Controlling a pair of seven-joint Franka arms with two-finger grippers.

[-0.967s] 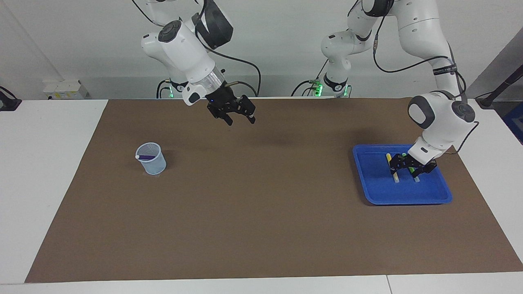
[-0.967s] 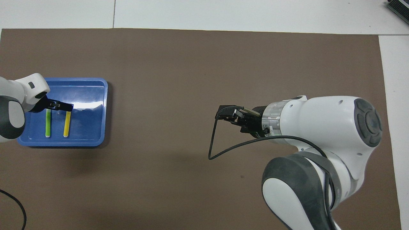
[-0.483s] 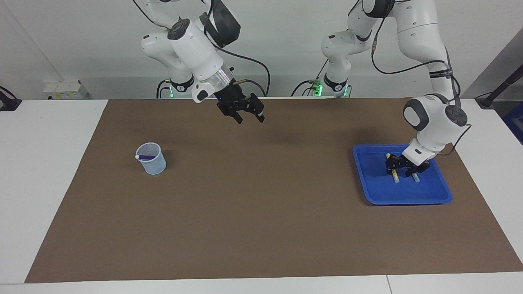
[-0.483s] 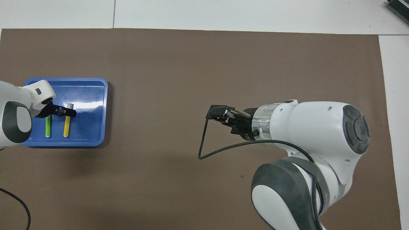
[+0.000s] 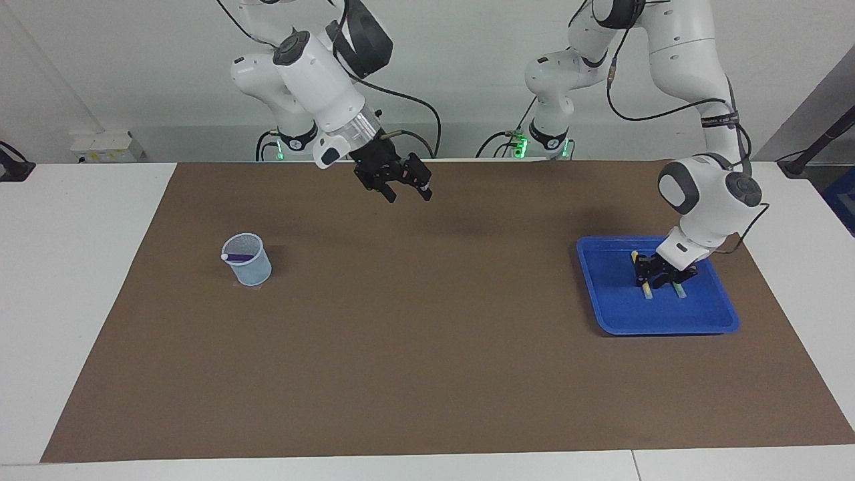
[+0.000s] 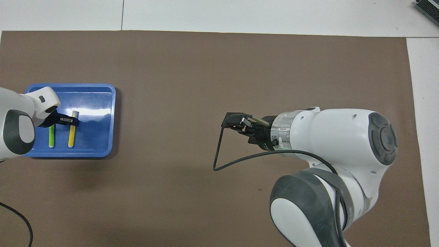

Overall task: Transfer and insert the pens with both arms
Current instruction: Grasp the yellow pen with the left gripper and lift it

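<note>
Purple pen only facing-side, in cup

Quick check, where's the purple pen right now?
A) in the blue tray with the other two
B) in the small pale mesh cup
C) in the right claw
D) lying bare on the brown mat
B: the purple pen rests in the small pale mesh cup toward the right arm's end of the table, while only the yellow pen and the green pen lie in the blue plastic tray.

Bright even light, soft shadows, glare on blue tray.
</note>
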